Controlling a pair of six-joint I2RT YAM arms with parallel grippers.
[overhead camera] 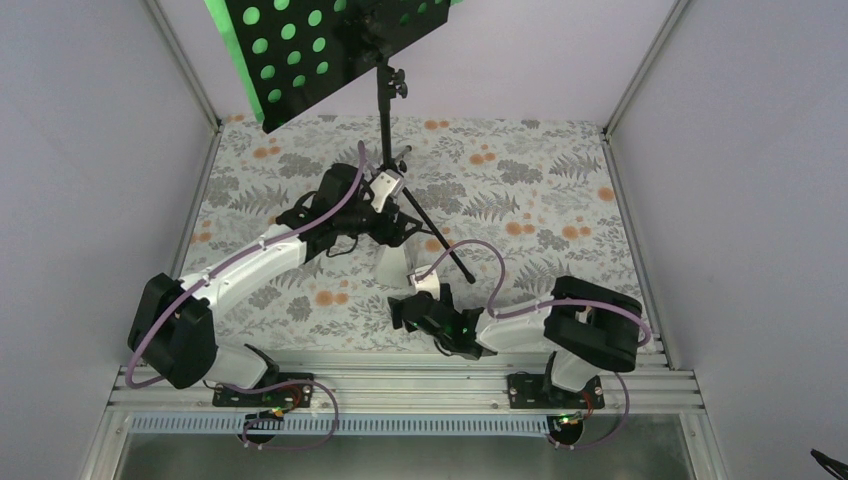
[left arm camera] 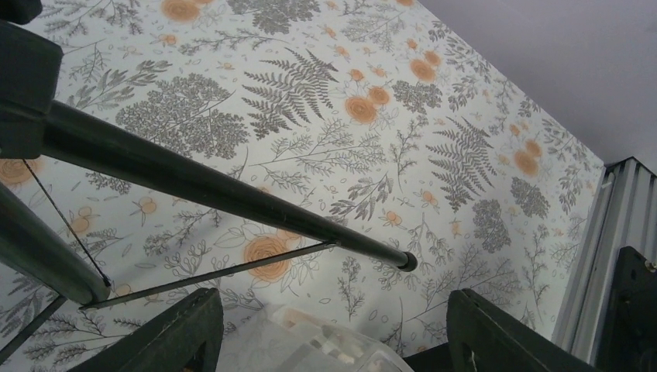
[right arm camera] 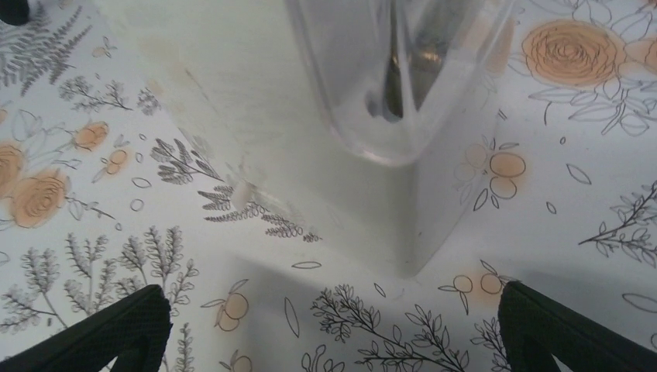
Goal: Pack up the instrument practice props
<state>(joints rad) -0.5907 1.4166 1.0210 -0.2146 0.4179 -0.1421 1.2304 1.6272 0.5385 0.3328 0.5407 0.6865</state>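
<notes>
The black music stand [overhead camera: 383, 110] rises at the back, its round-holed desk [overhead camera: 330, 50] tilted, with green pages [overhead camera: 222, 25] showing behind it. Its tripod legs [left arm camera: 232, 194] spread over the floral cloth. The white metronome [overhead camera: 392, 262] stands upright just in front of the legs. My left gripper [overhead camera: 395, 222] hangs open over the tripod base; in its wrist view the metronome's clear top [left arm camera: 310, 345] lies low between the fingers [left arm camera: 182, 333]. My right gripper [overhead camera: 420, 292] is open just in front of the metronome [right arm camera: 349, 116], not touching it.
A floral cloth [overhead camera: 540, 230] covers the table between grey walls. An aluminium rail [overhead camera: 400, 385] runs along the near edge, and metal posts [overhead camera: 630, 90] stand at the back corners. The right arm's black body [left arm camera: 631, 310] shows at the left wrist view's edge.
</notes>
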